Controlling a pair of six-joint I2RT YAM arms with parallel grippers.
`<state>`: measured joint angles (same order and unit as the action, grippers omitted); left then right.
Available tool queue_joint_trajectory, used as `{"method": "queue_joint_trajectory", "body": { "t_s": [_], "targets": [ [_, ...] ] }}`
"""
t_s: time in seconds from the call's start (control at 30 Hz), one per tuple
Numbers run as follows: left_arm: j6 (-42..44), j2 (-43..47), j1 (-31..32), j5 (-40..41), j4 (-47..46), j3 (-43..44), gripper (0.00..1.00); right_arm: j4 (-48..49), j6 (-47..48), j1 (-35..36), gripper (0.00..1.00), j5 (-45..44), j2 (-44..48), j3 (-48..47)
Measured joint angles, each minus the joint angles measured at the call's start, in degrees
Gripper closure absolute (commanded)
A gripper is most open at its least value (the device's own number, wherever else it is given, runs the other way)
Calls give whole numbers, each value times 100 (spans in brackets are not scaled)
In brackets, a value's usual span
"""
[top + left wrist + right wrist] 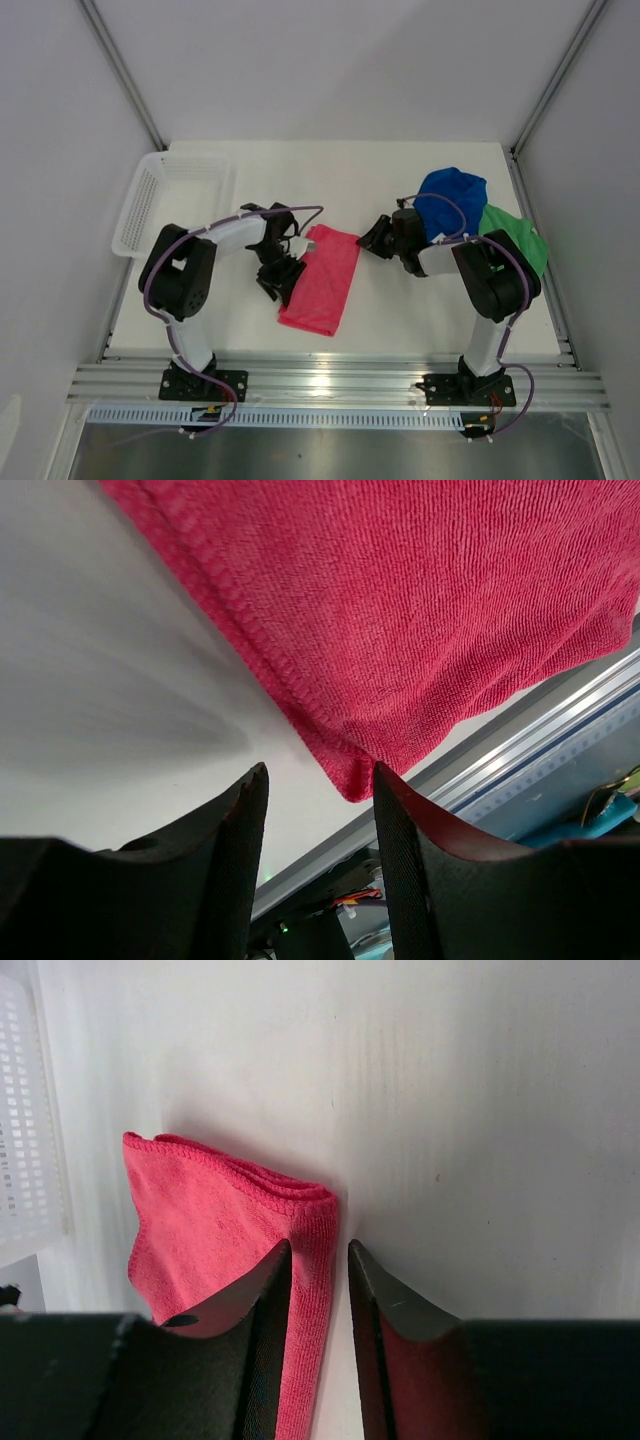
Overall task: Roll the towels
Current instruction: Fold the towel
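Two pincers flank the folded pink towel (325, 280), which lies flat near the worktop's (400, 315) front edge. The left pincer (320, 775) gapes at its corner and the right pincer (318, 1250) stands slightly parted beside its edge. Farther right, the blue towel (452, 192) and green towel (518, 238) touch; the basket (150, 200) stands far left.

- The pink-red towel (322, 278) was plain pink-red with a fine ribbed weave.
- The blue towel (455, 192) at two o'clock was royal blue.
- The green towel (520, 240) at three o'clock was bright green.
- The basket (160, 205) at ten o'clock was white mesh.
- The desk (350, 170) was white.
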<state>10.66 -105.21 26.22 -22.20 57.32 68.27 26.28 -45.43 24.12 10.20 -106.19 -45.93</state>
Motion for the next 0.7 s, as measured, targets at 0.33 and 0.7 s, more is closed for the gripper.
{"method": "queue_joint_trajectory", "body": {
  "t_s": [0.33, 0.7],
  "targets": [
    [-13, -4, 164, -256, -72, -304, 52, 24, 2, -59, 68, 50, -273, -321],
    [-76, -168, 164, -682, -223, -588, 99, 46, -46, -85, 97, 83, -380, -356]
  ]
}}
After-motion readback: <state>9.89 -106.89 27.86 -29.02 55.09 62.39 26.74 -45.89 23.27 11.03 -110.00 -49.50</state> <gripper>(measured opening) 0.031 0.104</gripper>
